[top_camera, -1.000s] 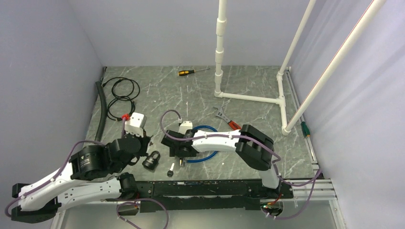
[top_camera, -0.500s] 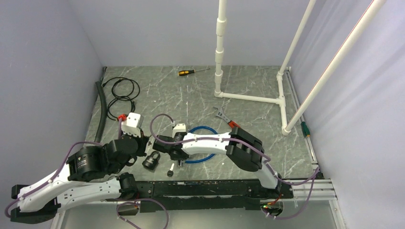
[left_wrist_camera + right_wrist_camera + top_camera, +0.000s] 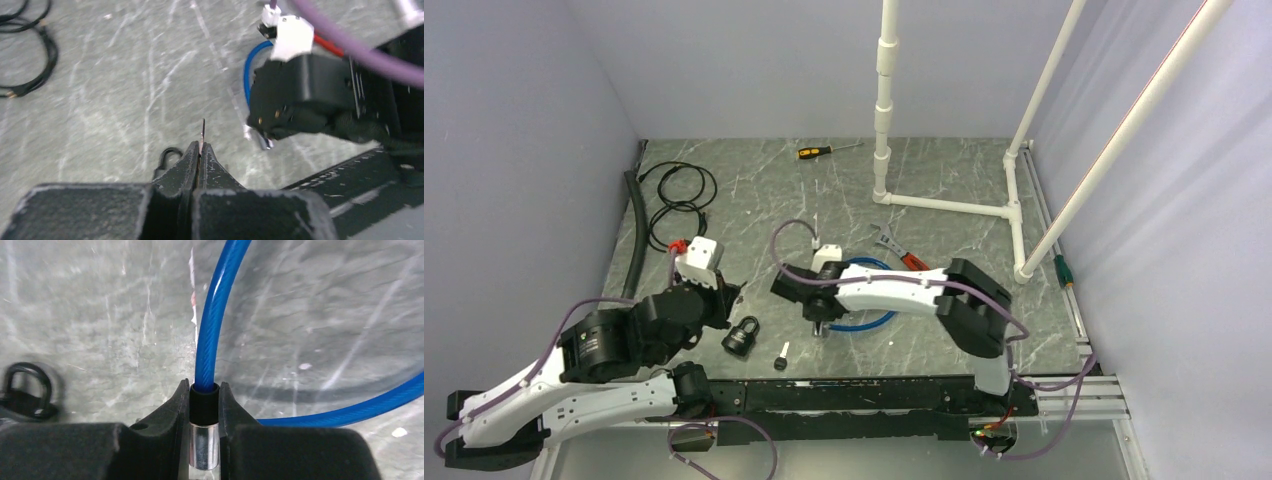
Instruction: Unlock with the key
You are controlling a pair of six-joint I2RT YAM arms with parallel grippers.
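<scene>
With right tool (image 3: 204, 388) clamped on blue cable (image 3: 215, 315) end, hold firmly without twisting; hold left tool (image 3: 200, 150), pinching thin blade (image 3: 203, 130), steady.

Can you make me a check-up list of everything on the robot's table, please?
Surface: dark grey marbled table, scuffed.
Job's things: black padlock lies in front of the left arm; a small key-like piece lies near it, not touching.
Clutter: screwdriver at the back, red-handled wrench, green-handled tool at the right edge.
Grippers: left gripper shut on a thin metal strip; right gripper shut on the blue cable's end.
Cables: blue cable looped on the table; black cords coiled back left.
Surroundings: white pipe frame, plain walls.
</scene>
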